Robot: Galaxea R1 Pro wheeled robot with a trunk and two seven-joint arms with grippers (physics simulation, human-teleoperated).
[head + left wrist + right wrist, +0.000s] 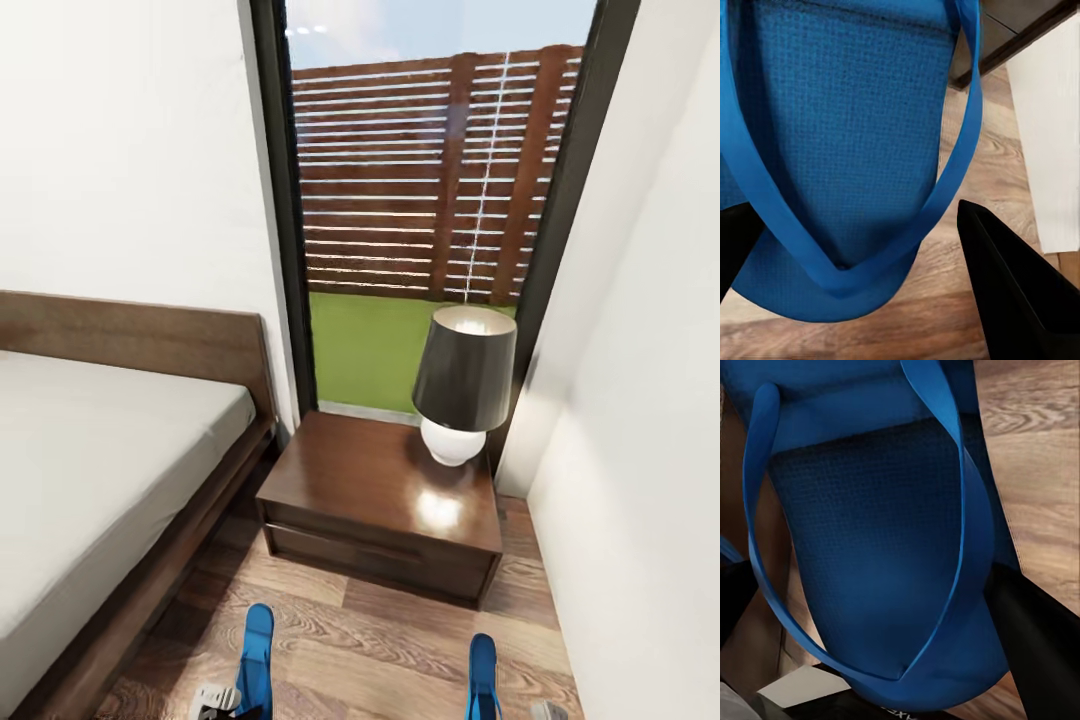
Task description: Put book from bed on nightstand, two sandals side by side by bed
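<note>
Sandal step: each gripper, left and right, seems closed on a blue sandal above the floor, before the nightstand. Next, lower both side by side along the bed edge.

Ahead of you: nightstand on the floor, against the window. Lamp on its top, right rear corner. Bed to the nightstand's left, headboard at the wall. Right wall close beside the nightstand. Two sandals at your near edge, left one, right one, well apart.
</note>
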